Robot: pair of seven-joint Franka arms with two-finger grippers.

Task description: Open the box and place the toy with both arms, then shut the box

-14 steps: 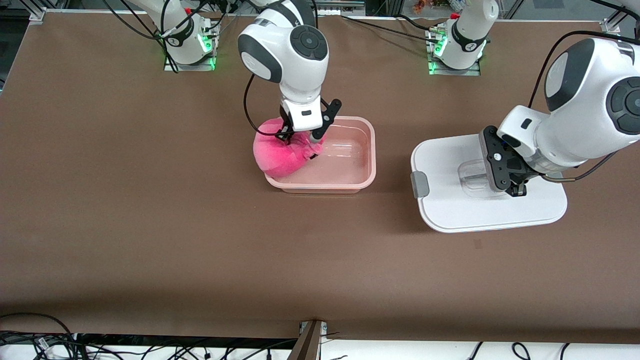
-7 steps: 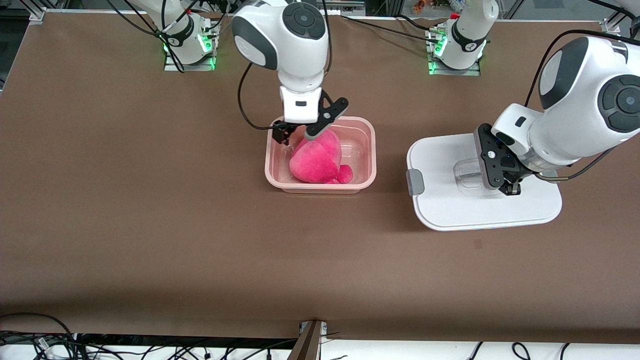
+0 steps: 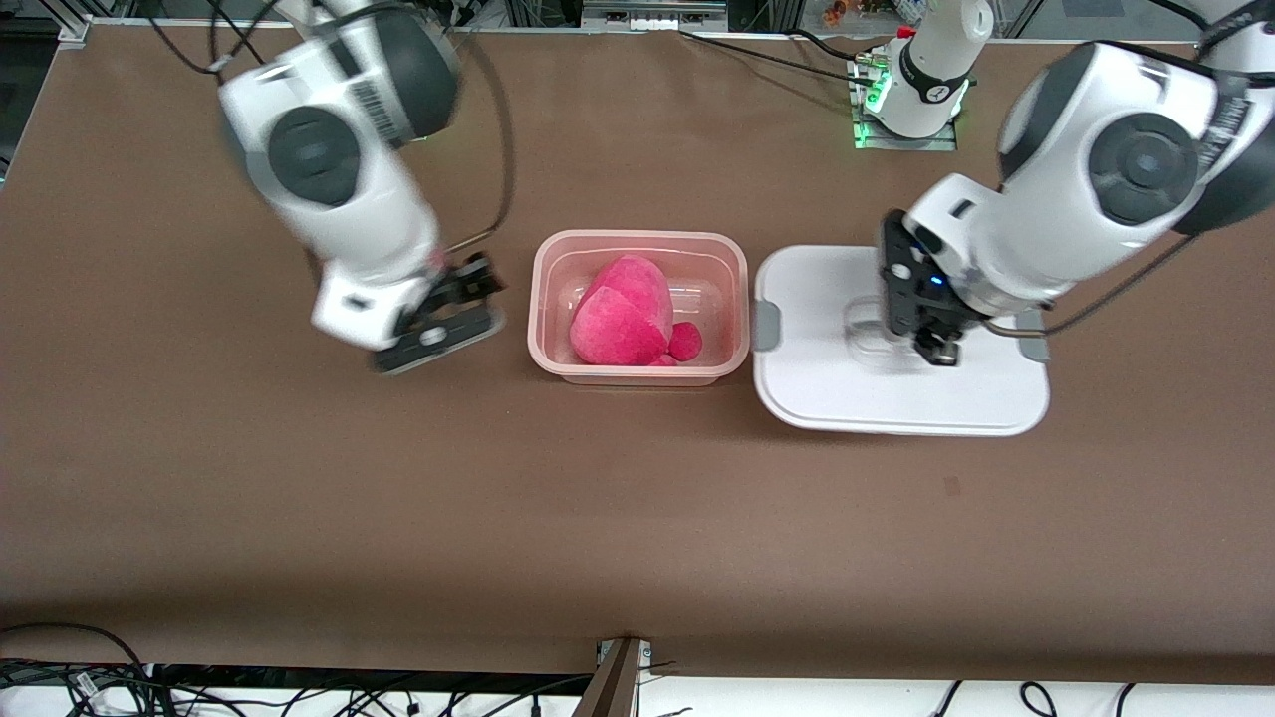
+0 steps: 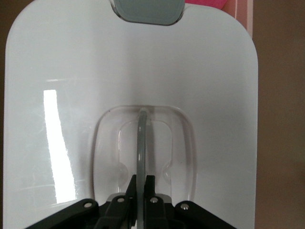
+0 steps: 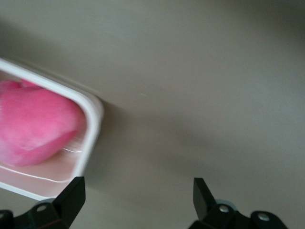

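The open pink box (image 3: 739,299) stands mid-table with the hot-pink toy (image 3: 620,314) lying inside it. The white lid (image 3: 827,388) is beside the box, toward the left arm's end, its grey clip (image 3: 765,327) almost at the box rim. My left gripper (image 3: 936,349) is shut on the lid's clear handle (image 4: 141,138); the left wrist view shows the left gripper (image 4: 141,183) pinching it. My right gripper (image 3: 453,299) is open and empty over bare table beside the box, toward the right arm's end. The right wrist view shows the right gripper (image 5: 138,191), the box rim (image 5: 94,119) and the toy (image 5: 33,124).
Brown table (image 3: 637,518) all around. The arm bases stand along the table's edge farthest from the front camera (image 3: 911,95). A second grey clip (image 3: 1034,344) sits on the lid's other end. Cables hang off the edge nearest the front camera.
The right gripper let go of the toy in the box and swung out toward the right arm's end. The left gripper carried the lid closer to the box.
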